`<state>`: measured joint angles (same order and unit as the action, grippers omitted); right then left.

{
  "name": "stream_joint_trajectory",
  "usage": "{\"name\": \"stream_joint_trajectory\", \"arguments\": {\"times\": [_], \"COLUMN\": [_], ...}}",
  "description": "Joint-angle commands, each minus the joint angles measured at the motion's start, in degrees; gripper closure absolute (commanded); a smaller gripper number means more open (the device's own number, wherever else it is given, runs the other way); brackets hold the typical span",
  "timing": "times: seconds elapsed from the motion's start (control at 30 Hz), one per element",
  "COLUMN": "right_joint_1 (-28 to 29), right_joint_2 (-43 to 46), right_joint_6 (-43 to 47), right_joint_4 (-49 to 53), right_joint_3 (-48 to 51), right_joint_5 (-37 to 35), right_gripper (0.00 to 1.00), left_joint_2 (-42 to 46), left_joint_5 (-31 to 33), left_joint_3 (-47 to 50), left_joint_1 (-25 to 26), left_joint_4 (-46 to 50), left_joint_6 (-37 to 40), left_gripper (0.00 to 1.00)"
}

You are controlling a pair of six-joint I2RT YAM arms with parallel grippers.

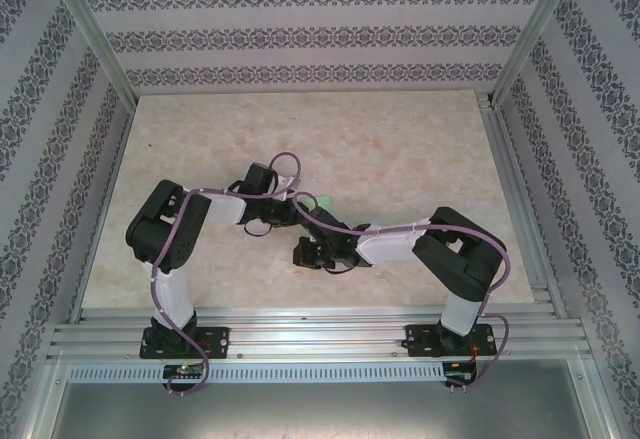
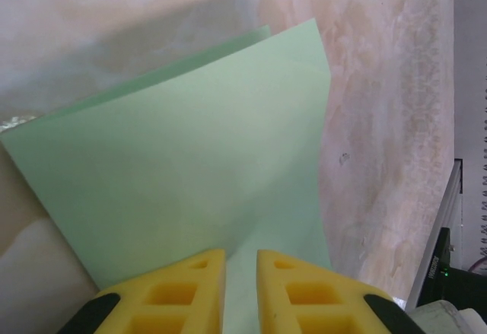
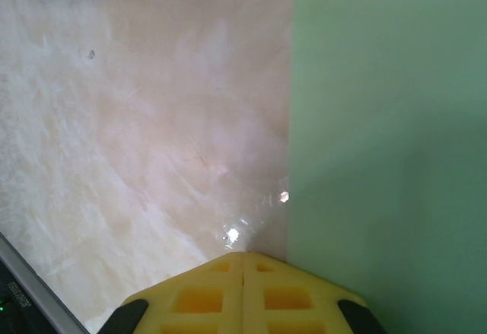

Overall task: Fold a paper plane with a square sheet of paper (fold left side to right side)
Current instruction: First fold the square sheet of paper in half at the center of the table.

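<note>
The square sheet of paper [image 2: 190, 144] is light mint green and lies on the table, folded over, with a lower layer peeking out along its far edge. My left gripper [image 2: 240, 254] points down onto it, its yellow fingers a narrow gap apart, and green paper shows through the gap. In the top view a corner of the paper [image 1: 323, 201] shows just beyond the left gripper [image 1: 288, 213]. My right gripper [image 3: 243, 255] is shut with nothing in it, its tip on the tabletop just beside the straight edge of the paper [image 3: 388, 136]. The right gripper [image 1: 304, 252] sits nearer the front.
The beige marbled tabletop [image 1: 400, 149] stretches out behind and to both sides of the arms. Patterned walls and metal frame posts [image 1: 95, 34] close it in. An aluminium rail [image 1: 320, 334] runs along the near edge.
</note>
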<state>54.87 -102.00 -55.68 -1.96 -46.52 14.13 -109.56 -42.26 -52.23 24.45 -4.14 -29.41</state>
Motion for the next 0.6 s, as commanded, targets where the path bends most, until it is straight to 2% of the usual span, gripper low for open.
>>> {"name": "stream_joint_trajectory", "arguments": {"times": [0.0,0.3,0.57], "right_joint_1": [1.8,2.2,2.5], "right_joint_2": [-2.1,-1.8,-2.0], "right_joint_6": [-1.1,-1.6,-1.5], "right_joint_4": [8.0,7.8,7.4], "right_joint_3": [3.6,4.0,3.5], "right_joint_5": [-0.9,-0.9,-0.4], "right_gripper": [0.95,0.94,0.94], "left_joint_2": [-3.6,-5.4,-8.9], "left_joint_5": [7.9,7.3,8.7], "left_joint_3": [-2.6,-8.4,-17.4], "left_joint_1": [-3.5,-7.1,-7.7], "left_joint_4": [0.6,5.6,12.1], "left_joint_6": [5.4,8.5,11.0], "left_gripper": [0.82,0.81,0.81]}}
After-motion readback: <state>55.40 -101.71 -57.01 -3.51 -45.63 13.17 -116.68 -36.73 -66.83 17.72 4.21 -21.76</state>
